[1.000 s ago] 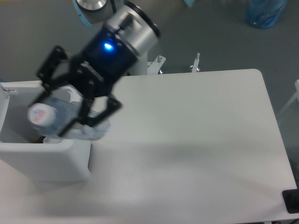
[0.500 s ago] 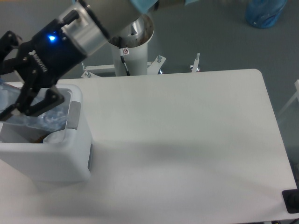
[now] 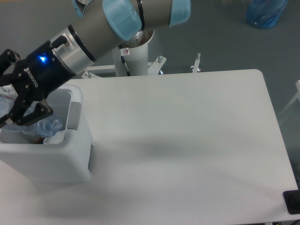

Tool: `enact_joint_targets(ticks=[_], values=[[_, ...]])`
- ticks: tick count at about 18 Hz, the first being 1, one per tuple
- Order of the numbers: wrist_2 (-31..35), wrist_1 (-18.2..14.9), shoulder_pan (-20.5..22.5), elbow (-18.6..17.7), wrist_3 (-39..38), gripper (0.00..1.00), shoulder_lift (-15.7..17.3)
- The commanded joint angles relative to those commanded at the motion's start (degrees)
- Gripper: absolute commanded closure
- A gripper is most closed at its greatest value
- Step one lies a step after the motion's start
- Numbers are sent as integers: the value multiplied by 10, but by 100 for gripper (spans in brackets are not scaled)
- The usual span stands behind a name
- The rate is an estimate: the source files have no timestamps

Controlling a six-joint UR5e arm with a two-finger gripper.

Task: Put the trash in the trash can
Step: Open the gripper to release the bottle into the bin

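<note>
The trash can [image 3: 47,159] is a boxy white bin with a grey tab [image 3: 74,116] on its right rim, standing at the table's left edge. My gripper [image 3: 9,96] hangs over its opening, partly cut off by the frame's left edge. It is shut on the crushed clear bottle [image 3: 46,126], whose free end dips inside the bin. A white lump [image 3: 55,137] that looks like the crumpled wad lies inside the bin against the right wall.
The white table [image 3: 187,131] stretches to the right of the bin. The arm's white pedestal [image 3: 133,56] stands behind the table's back edge. A blue bag [image 3: 265,11] lies on the floor at the far right.
The gripper carried the bottle a little further left over the bin. In the last half second it sank a little lower, with the bottle's end now inside the bin.
</note>
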Motion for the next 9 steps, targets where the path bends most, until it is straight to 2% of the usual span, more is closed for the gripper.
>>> enact_joint_targets(ticks=[9], values=[[4,0,3,-61,55,43,7]])
